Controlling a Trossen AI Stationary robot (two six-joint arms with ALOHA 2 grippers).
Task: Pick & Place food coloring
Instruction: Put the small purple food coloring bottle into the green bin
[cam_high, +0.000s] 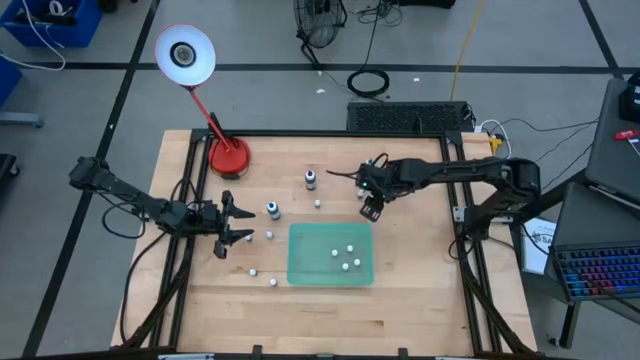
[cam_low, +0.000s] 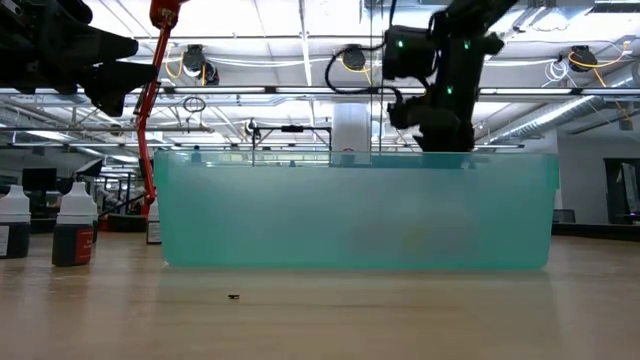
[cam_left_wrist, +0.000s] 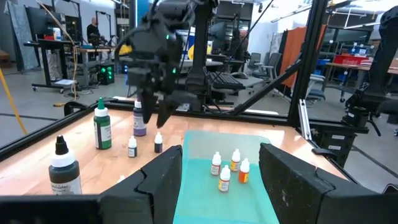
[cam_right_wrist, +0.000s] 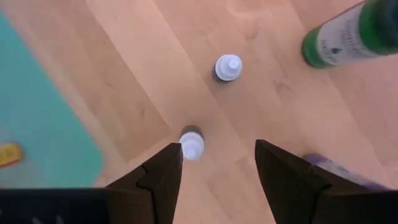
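Tiny white-capped food coloring bottles (cam_high: 270, 235) stand upright on the wooden table left of the green tray (cam_high: 300, 270); several more (cam_left_wrist: 224, 177) stand inside it. My right gripper (cam_high: 370, 208) hangs open, pointing down, beyond the tray's far right corner. In the right wrist view one small bottle (cam_right_wrist: 191, 145) stands on the table below it, close by one fingertip, and another (cam_right_wrist: 228, 67) stands farther off. My left gripper (cam_high: 240, 225) is open, level, left of the tray, touching nothing.
Larger bottles stand beyond the tray: a green one (cam_left_wrist: 102, 127), a purple one (cam_left_wrist: 139, 121) and a black-capped one (cam_left_wrist: 64, 171). A red lamp base (cam_high: 228, 155) sits at the far left. Bare wood lies on the tray's near side (cam_high: 330, 310).
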